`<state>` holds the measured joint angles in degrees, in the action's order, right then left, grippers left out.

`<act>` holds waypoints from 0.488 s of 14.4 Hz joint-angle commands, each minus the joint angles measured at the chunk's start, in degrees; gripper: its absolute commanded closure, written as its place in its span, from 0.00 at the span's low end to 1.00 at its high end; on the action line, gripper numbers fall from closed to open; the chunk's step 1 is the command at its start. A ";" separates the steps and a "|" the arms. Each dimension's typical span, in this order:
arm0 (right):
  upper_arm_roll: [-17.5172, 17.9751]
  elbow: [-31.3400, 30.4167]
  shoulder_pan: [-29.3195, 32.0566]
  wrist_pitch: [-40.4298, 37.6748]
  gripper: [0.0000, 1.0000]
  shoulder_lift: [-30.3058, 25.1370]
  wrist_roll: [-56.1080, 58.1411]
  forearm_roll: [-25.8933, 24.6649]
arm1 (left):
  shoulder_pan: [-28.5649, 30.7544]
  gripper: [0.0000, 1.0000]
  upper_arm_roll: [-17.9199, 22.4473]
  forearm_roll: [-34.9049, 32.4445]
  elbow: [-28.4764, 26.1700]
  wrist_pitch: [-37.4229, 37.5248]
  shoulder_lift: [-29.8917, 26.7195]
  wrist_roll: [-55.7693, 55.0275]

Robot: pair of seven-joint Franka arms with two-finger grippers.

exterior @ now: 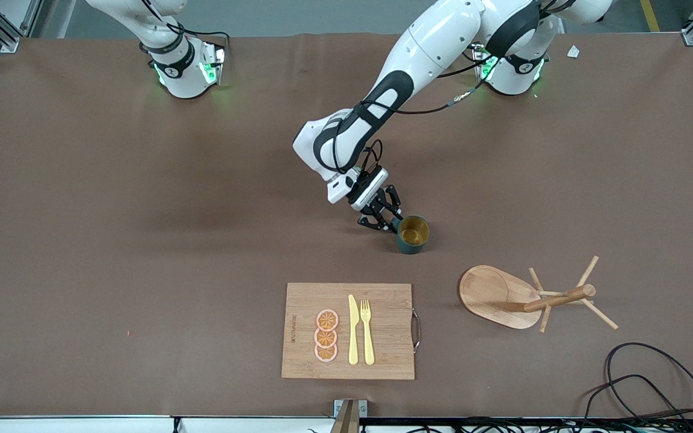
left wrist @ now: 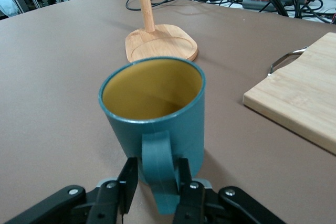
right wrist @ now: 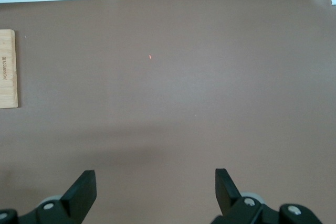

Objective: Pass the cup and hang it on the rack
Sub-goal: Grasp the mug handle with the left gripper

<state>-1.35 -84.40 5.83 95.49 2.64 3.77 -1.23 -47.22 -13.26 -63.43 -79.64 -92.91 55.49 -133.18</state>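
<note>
The dark teal cup with a mustard-yellow inside stands upright on the brown table near the middle, its handle turned toward the left arm's hand. In the left wrist view the cup fills the middle. My left gripper is low at the cup; its fingers straddle the handle with a thin gap on each side, and it is partly open, closing. The wooden rack stands nearer to the front camera, toward the left arm's end, and shows in the left wrist view. My right gripper is open and empty over bare table.
A wooden cutting board with orange slices, a yellow knife and a fork lies nearer to the front camera than the cup. Its corner shows in the left wrist view and the right wrist view. Black cables lie at the table's edge beside the rack.
</note>
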 commanded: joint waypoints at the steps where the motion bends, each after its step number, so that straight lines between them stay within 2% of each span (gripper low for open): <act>1: -0.24 -0.59 -0.38 -0.30 0.00 -0.88 0.10 -0.88 | -0.42 0.96 0.34 -1.08 1.94 0.63 0.50 1.78; 2: -0.24 -0.59 -0.38 -0.56 0.00 -0.88 -0.07 -0.80 | -0.33 1.00 0.25 -0.91 2.12 0.63 0.15 3.44; 5: -0.59 -0.15 -0.56 -3.63 0.00 -0.88 -0.69 0.69 | 2.20 1.00 -0.89 0.66 2.73 0.63 -2.48 5.48; 7: -0.68 -0.06 -1.08 -3.55 0.00 -0.88 -0.60 0.70 | 5.37 1.00 -3.08 4.70 4.57 -0.16 -5.02 7.14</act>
<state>-1.46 -84.37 5.73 92.71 2.64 3.72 -1.00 -45.25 -14.13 -62.01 -76.03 -92.92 54.07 -129.06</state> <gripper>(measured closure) 0.000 0.789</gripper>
